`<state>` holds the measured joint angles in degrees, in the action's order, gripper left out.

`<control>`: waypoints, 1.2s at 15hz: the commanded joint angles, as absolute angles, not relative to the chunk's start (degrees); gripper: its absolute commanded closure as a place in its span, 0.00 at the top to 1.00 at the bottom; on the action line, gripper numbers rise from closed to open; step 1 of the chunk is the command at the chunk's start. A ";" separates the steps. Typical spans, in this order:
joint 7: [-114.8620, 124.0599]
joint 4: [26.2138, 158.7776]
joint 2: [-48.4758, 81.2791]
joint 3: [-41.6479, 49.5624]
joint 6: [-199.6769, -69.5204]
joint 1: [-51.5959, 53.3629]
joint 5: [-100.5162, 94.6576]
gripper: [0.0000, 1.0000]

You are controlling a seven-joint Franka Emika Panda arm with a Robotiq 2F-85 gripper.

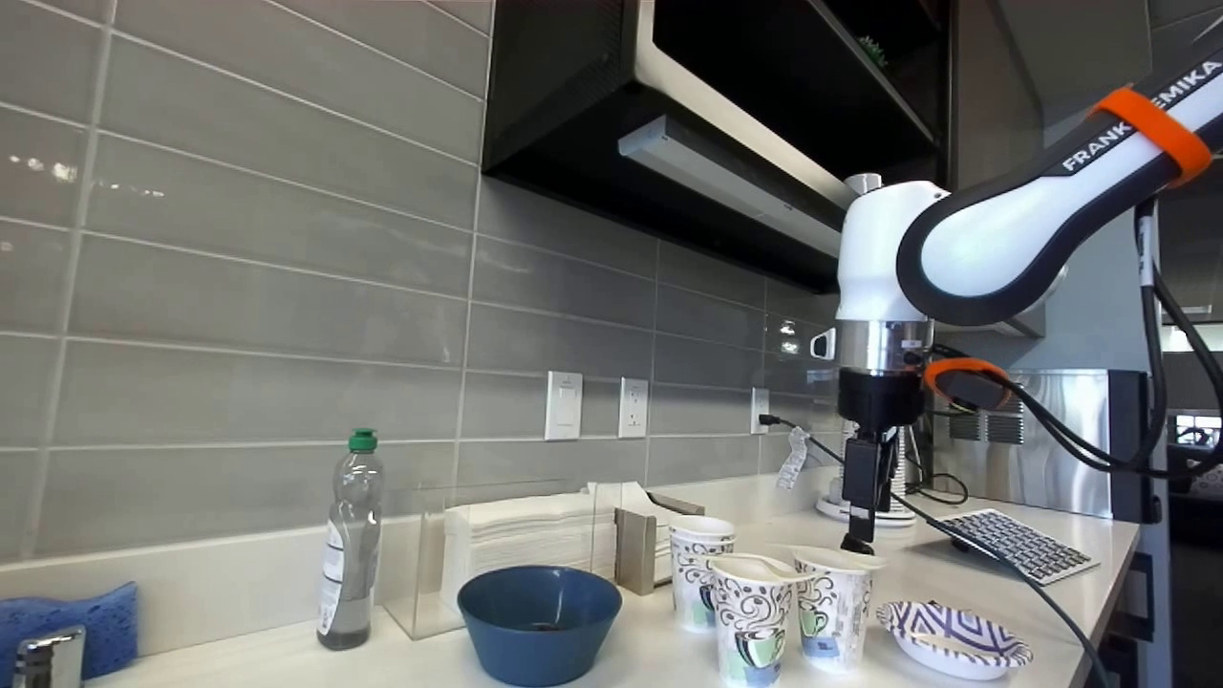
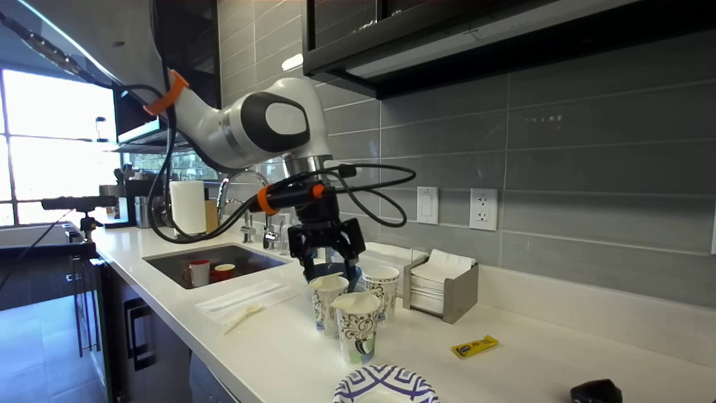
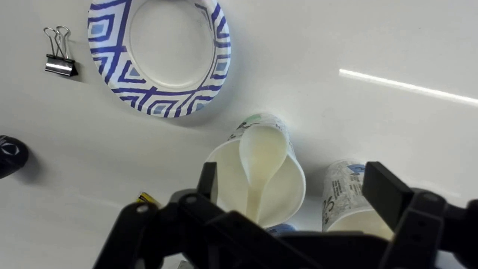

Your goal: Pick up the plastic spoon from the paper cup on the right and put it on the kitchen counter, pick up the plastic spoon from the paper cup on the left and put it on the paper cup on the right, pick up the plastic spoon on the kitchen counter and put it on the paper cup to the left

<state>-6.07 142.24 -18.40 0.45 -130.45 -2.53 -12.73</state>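
A: State of the gripper (image 2: 330, 272)?

B: Released. Fingers (image 3: 207, 179) wide apart in the wrist view, aimed down, near the rims of the plate-side paper cup (image 2: 358, 338) and the neighbor paper cup (image 2: 324, 310). Contact with either rim: can't tell.

A: Spoons?

B: I count 3. The 1st plastic spoon (image 3: 263, 147) lies across the plate-side cup's rim, bowl end poking past the edge toward the plate (image 3: 171, 45). The 2nd spoon (image 1: 779, 570) sits across the top of the neighbor cup. The 3rd spoon (image 2: 246, 314) lies on the kitchen counter (image 2: 291, 358) in an exterior view, at the edge of a flat white sheet (image 2: 246, 296); overlap unclear.

A: Both cups upright?

B: Yep, both, just beside each other. The back cup (image 2: 390, 291) stands with them, also upright, toward the napkin holder (image 2: 461, 299), double rim showing.

A: Rest of the area?

B: Blue bowl (image 1: 540, 631) near the cups in an exterior view. Soap bottle (image 1: 352, 554) standing left of the bowl there. Yellow packet (image 2: 474, 347) on the counter, near the napkin holder. In the wrist view: binder clip (image 3: 61, 66) near the plate, plus a black object (image 3: 11, 157) cut off at the left border, can't identify it.
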 commanded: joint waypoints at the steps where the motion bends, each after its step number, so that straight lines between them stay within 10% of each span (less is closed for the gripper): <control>1: -10.53 140.57 -15.17 2.30 -132.33 -1.75 -11.01 1.00; 18: -16.19 134.73 -8.11 4.18 -132.27 -1.88 -4.30 0.89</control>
<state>-14.30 136.66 -9.91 3.56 -132.21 -2.12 -6.16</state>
